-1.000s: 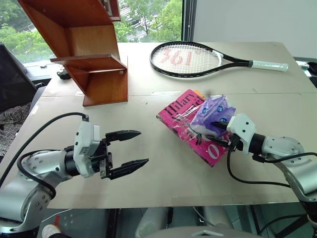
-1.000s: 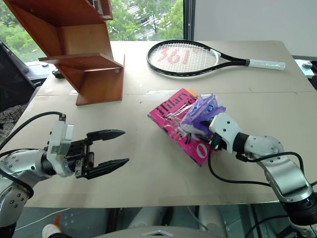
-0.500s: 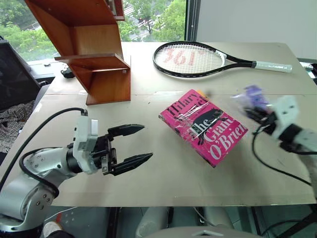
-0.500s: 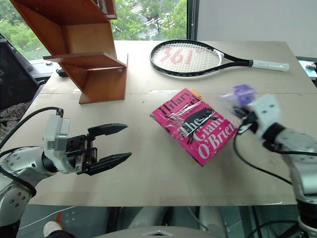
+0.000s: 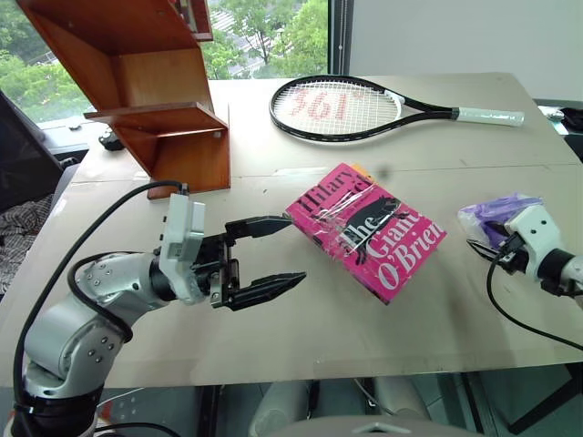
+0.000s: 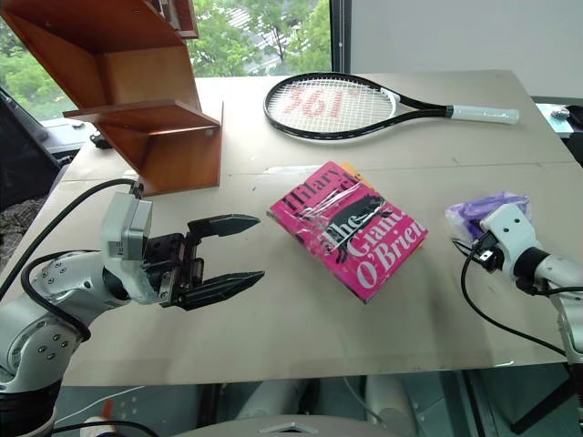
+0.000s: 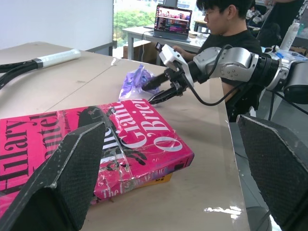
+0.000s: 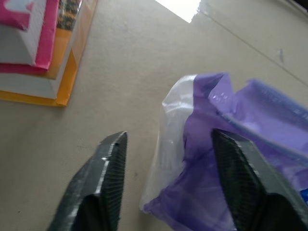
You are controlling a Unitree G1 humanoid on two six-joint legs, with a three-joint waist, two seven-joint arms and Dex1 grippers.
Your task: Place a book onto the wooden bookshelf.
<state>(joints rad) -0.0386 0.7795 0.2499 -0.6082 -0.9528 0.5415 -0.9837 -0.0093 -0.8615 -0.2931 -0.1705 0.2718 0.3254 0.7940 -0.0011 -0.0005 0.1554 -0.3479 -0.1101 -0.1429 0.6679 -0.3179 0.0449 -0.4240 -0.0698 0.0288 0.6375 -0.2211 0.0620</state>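
The pink book (image 5: 366, 230) lies flat at the middle of the worktop (image 5: 301, 337), stacked on a yellow-orange book (image 7: 153, 181) whose edge peeks out beneath. The left hand (image 5: 273, 255) reaches in level from nine o'clock, fingers spread wide, its upper fingertip just at the book's near corner. The right hand (image 7: 155, 91) sits out at three o'clock, well apart from the book, fingers parted beside a purple plastic bag (image 5: 496, 214). The wooden bookshelf (image 5: 150, 86) stands at eleven o'clock, a tennis racket (image 5: 364, 105) at twelve.
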